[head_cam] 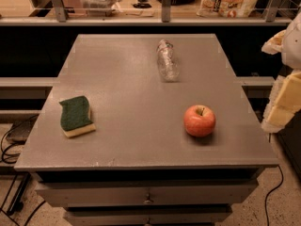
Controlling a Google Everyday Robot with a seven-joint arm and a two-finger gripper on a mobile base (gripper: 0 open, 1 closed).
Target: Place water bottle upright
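Observation:
The water bottle (166, 61), clear crinkled plastic, lies on its side on the far middle of the grey table (136, 140), its length running front to back. My gripper (283, 100) shows as white and yellowish parts at the right edge of the view, beyond the table's right side and well apart from the bottle. It holds nothing that I can see.
A red apple (200, 120) stands on the right of the table, nearer than the bottle. A green and yellow sponge (75, 116) lies on the left. A shelf with a railing (164, 13) and bags runs behind the table. Drawers are under the tabletop.

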